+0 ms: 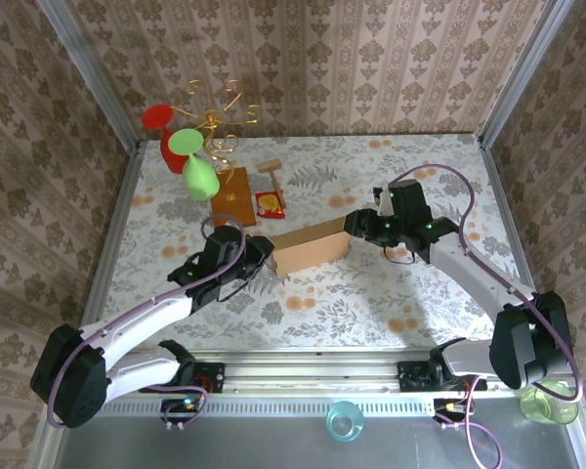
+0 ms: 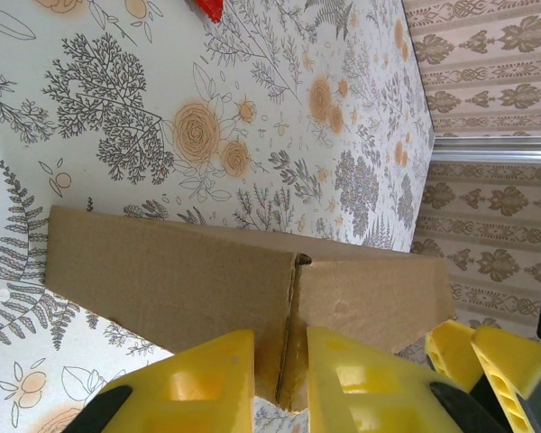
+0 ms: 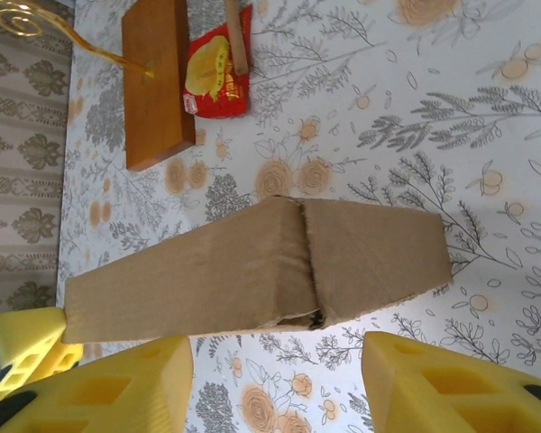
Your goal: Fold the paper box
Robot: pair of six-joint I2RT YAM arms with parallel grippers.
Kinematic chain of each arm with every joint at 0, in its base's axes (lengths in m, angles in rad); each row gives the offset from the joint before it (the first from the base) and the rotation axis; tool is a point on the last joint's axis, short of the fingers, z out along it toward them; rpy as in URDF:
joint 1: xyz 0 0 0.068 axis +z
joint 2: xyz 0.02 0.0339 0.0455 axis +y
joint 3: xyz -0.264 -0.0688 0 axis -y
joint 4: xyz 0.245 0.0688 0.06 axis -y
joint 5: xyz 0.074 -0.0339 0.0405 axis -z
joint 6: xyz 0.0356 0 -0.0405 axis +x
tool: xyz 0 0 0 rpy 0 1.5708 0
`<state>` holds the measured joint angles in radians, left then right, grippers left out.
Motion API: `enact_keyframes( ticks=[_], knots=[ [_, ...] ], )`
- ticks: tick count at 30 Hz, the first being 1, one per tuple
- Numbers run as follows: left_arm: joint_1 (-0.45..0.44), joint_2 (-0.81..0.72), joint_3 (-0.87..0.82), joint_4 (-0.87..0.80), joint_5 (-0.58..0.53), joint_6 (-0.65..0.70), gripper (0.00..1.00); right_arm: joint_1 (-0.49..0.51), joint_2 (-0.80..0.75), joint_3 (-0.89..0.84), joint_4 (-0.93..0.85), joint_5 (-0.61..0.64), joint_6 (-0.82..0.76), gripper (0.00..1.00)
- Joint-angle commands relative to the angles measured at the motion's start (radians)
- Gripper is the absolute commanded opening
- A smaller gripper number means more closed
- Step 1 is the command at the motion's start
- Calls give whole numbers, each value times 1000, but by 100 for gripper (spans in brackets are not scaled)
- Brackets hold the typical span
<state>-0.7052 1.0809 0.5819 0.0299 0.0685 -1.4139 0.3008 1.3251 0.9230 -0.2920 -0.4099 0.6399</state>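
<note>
Box: paper box point(image 1: 311, 247) sits near the middle of the floral table point(image 1: 391, 303), between my two grippers, long side slanting up toward the right.
Box state: partly folded, brown wall standing up. A seam shows where two panels meet, with a small gap at its lower end in the right wrist view.
Left hand: my left gripper point(image 2: 280, 361) is clamped on the box's left end, with a cardboard edge pinched between the yellow fingers point(image 2: 207, 383).
Right hand: my right gripper point(image 3: 275, 352) is released, its fingers point(image 3: 451, 388) partly open. The box wall is just past the tips and not gripped; can't tell if the tips touch it.
Behind box: wooden board point(image 1: 232, 195) near the box, with a gold wire stand point(image 1: 220, 112) on it. A red glass point(image 1: 161, 127) and a green glass point(image 1: 197, 166) hang on the stand.
Beside board: red packet point(image 1: 270, 203), just to the right of the board, with a wooden stick point(image 1: 272, 171) over it.
Front ledge: teal cup point(image 1: 344, 420) in the centre, green cup point(image 1: 547, 403) at the right corner.
</note>
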Motion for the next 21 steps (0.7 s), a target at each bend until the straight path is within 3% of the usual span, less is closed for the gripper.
enact_keyframes(
  ticks=[1,10,17,21],
  knots=[
    [5,19,-17,-83,3,12,19,-33,22,-2,44,-48,54,51],
    [4,22,-14,-84,5,16,19,-49,109,-17,111,-107,61,48],
    [5,22,-13,-86,3,19,18,-59,127,-76,130,-81,55,25],
    [5,24,-16,-84,4,23,15,-62,125,-91,139,-83,53,19]
  ],
)
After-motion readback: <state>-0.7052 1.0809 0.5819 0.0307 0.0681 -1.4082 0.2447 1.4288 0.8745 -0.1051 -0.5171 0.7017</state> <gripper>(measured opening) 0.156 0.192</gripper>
